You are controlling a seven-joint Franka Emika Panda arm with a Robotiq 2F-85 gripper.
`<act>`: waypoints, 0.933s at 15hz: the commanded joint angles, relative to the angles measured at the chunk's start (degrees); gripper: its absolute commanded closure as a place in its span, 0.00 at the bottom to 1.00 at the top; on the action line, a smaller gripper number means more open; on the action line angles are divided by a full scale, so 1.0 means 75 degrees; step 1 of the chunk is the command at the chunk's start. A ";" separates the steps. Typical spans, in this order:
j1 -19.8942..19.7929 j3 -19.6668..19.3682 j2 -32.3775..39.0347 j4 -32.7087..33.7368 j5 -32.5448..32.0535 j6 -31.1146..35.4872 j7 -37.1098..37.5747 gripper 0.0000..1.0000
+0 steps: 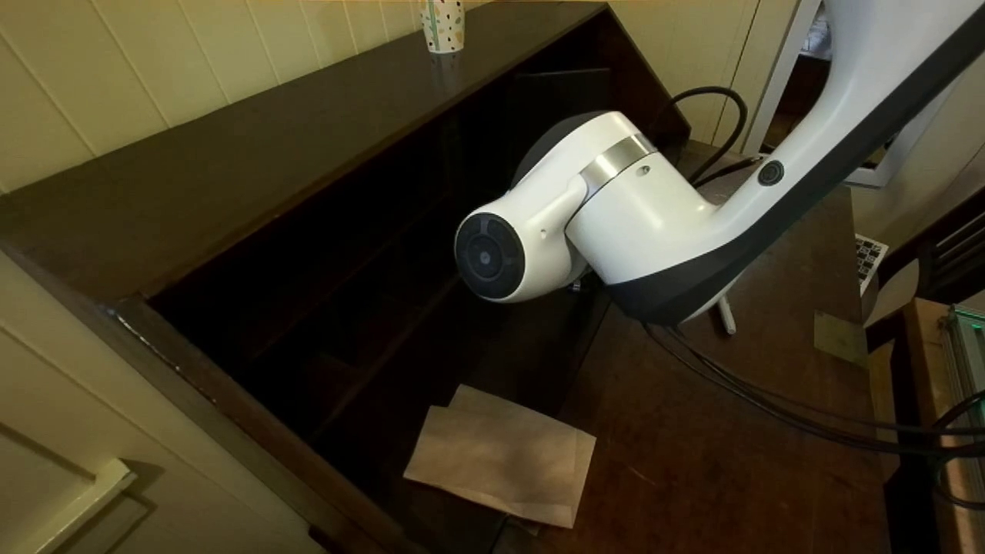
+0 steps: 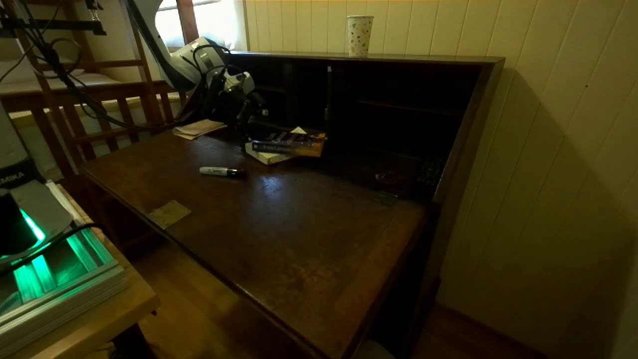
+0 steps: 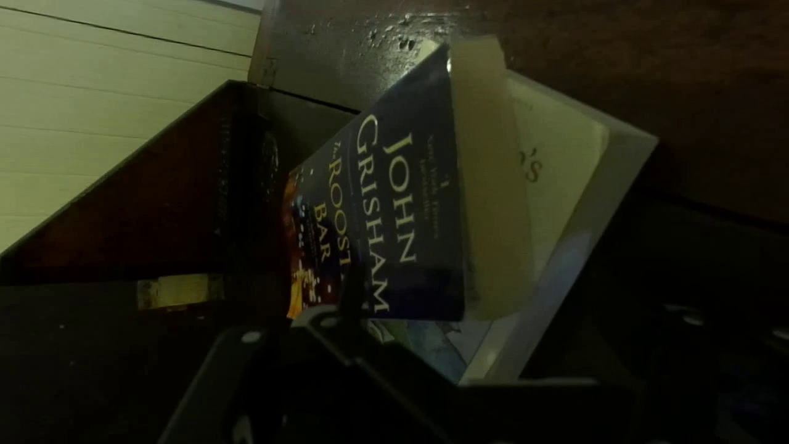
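My gripper (image 2: pixel 244 132) is at the left end of two stacked books in an exterior view. In the wrist view, its dark fingers (image 3: pixel 505 302) look spread apart, with nothing held between them; the right finger is mostly lost in shadow. The upper book (image 3: pixel 407 203) is a dark blue John Grisham paperback, also seen in an exterior view (image 2: pixel 289 143). It lies askew on a pale book (image 3: pixel 555 179), whose corner shows in an exterior view (image 2: pixel 269 157). The left finger overlaps the paperback's lower edge in view; contact cannot be told. The arm hides the books in an exterior view.
A dark wooden desk (image 2: pixel 279 234) has open compartments at its back. A marker (image 2: pixel 222 171) and folded brown paper (image 1: pixel 508 454) lie on it. A speckled paper cup (image 2: pixel 359 35) stands on the top shelf (image 1: pixel 308 131). An upright divider (image 2: pixel 329 99) rises behind the books.
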 commanded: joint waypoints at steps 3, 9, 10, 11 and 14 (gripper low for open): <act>-0.0044 0.0142 -0.0362 -0.0030 0.0875 -0.0119 -0.0323 0.03; -0.0143 0.0161 -0.1978 -0.0596 0.1718 0.0224 -0.0387 0.00; -0.0225 0.0121 -0.2189 -0.0765 0.1774 0.0398 -0.0472 0.01; -0.0359 0.0092 -0.2409 -0.0990 0.1790 0.0833 -0.0593 0.03; -0.0699 -0.0132 -0.2875 -0.1632 0.1806 0.1875 -0.0530 0.11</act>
